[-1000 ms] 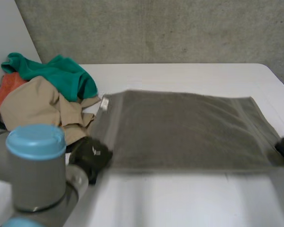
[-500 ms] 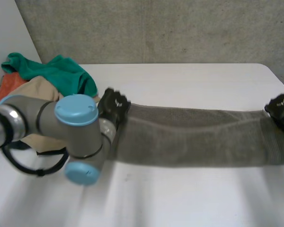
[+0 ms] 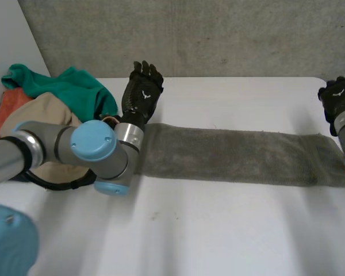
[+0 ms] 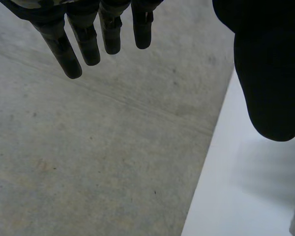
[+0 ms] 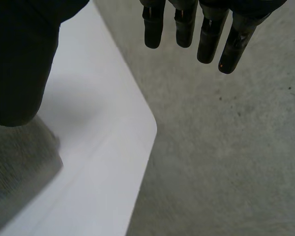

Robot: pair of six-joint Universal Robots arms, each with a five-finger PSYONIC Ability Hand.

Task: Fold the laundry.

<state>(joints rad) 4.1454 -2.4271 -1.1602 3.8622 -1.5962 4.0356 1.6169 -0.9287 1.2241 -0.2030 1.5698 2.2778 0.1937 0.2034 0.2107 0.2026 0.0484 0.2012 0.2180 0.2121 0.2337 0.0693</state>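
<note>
A grey-brown towel point(image 3: 241, 156) lies folded into a long narrow strip across the white table point(image 3: 218, 241). My left hand point(image 3: 141, 95) hovers just past the strip's left end, fingers straight and spread, holding nothing; its fingers point(image 4: 83, 39) and thumb point(image 4: 268, 73) stand apart in the left wrist view. My right hand point(image 3: 339, 102) is raised past the strip's right end, also open. Its fingers point(image 5: 206, 34) and thumb point(image 5: 19, 64) are spread, and a corner of the towel point(image 5: 14, 182) lies below the thumb.
A pile of laundry sits at the table's back left: a green garment point(image 3: 69, 89), a beige one point(image 3: 43, 123) and an orange one point(image 3: 6, 106). A concrete wall point(image 3: 218, 34) rises behind the table. The table's rounded far corner point(image 5: 150, 130) lies under my right hand.
Both hands carried the towel's near edge over to the far edge, folding it in half into a strip. They have let go and risen beyond it with straight fingers.
</note>
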